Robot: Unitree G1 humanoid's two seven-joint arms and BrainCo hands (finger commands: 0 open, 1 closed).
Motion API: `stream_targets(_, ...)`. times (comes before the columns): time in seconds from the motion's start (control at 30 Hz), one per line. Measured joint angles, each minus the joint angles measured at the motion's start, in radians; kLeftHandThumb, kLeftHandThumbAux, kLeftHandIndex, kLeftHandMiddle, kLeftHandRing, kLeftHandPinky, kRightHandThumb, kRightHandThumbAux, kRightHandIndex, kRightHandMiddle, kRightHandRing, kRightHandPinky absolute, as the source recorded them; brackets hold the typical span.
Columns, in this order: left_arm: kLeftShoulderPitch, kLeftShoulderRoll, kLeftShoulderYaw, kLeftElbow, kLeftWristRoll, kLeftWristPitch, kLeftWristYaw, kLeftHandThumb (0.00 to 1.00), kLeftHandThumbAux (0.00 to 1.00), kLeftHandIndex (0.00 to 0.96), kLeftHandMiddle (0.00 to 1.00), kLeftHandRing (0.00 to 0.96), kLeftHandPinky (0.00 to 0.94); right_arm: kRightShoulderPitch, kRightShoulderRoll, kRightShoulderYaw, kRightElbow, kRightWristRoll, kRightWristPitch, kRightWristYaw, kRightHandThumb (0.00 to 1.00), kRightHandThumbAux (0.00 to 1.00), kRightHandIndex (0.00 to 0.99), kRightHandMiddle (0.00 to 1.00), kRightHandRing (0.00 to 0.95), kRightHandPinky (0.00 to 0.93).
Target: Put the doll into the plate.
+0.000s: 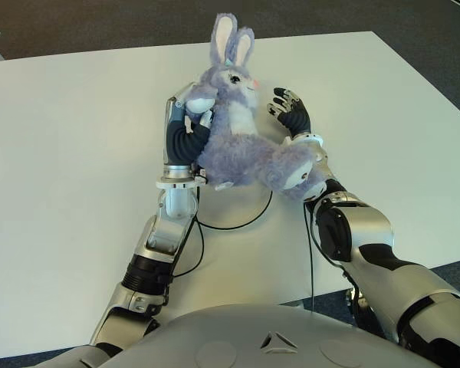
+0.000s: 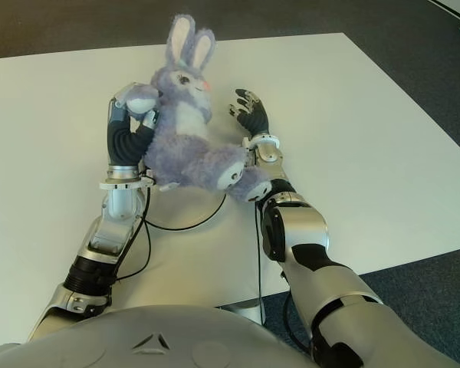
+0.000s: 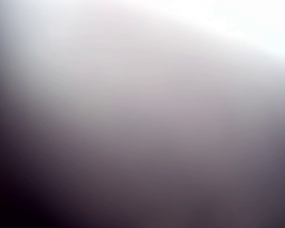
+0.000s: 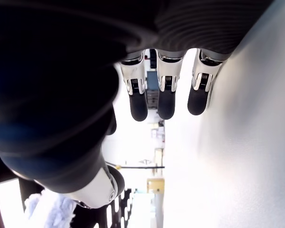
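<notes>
— Doll [image 1: 241, 130] first: where does it sit?

— Near the middle of the white table [image 1: 69, 153], a purple plush rabbit with a white belly, ears pointing to 12 o'clock, feet toward 5 o'clock. It leans between the two hands.

— Left hand [image 1: 185, 123]?

— At the rabbit's 9 o'clock, fingers curled around one white paw and pressed into the fur, so it grips the doll. Its own wrist view is a grey blur.

— And the right hand [image 1: 293, 115]?

— At the doll's 3 o'clock, near its head. Its fingers [image 4: 165, 95] are extended and apart, holding nothing. The rabbit's feet lie across that wrist. A black cable [image 1: 241, 222] loops on the table at the doll's 6 o'clock.
</notes>
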Motion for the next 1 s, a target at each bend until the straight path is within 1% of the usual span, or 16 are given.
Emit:
stream_targets(0.1,0.002,-0.001,0.000,-0.002,-0.036,0.001,-0.014,0.735,0.695,0.443,0.854,0.859,0.861,0.000,0.000,0.000,0.000,0.000,0.000,0.000,0.488,0.852,0.180,0.129,0.098,0.115)
stream_targets(0.17,0.003,-0.002,0.000,-0.002,-0.059,0.000,-0.020,0.732,0.696,0.443,0.855,0.860,0.863,0.000,0.000,-0.001,0.000,0.000,0.000,0.001,0.507,0.860,0.191,0.134,0.102,0.118)
stream_targets(0.3,0.004,-0.003,0.000,0.003,-0.096,-0.014,-0.024,0.730,0.696,0.443,0.857,0.862,0.864,0.000,0.000,-0.004,0.000,0.001,0.000,0.003,0.512,0.862,0.188,0.136,0.104,0.120)
stream_targets(0.47,0.005,-0.004,0.001,0.011,-0.114,-0.032,-0.024,0.728,0.697,0.443,0.849,0.853,0.854,0.000,0.000,-0.012,0.000,0.002,0.000,0.008,0.513,0.855,0.178,0.133,0.102,0.118)
stream_targets(0.67,0.006,-0.005,0.001,0.016,-0.118,-0.044,-0.024,0.728,0.697,0.443,0.861,0.869,0.872,0.000,0.000,-0.016,0.000,0.002,0.000,0.012,0.514,0.857,0.178,0.134,0.100,0.116)
stream_targets(0.8,0.006,-0.007,0.003,0.020,-0.118,-0.052,-0.024,0.727,0.697,0.443,0.864,0.877,0.878,0.000,0.000,-0.019,0.000,0.002,0.000,0.015,0.519,0.850,0.194,0.135,0.103,0.122)
stream_targets(1.0,0.000,-0.007,0.006,0.041,-0.150,-0.101,-0.036,0.724,0.697,0.442,0.857,0.874,0.876,0.001,0.000,-0.025,0.000,0.002,0.000,0.015,0.530,0.838,0.209,0.138,0.108,0.128)
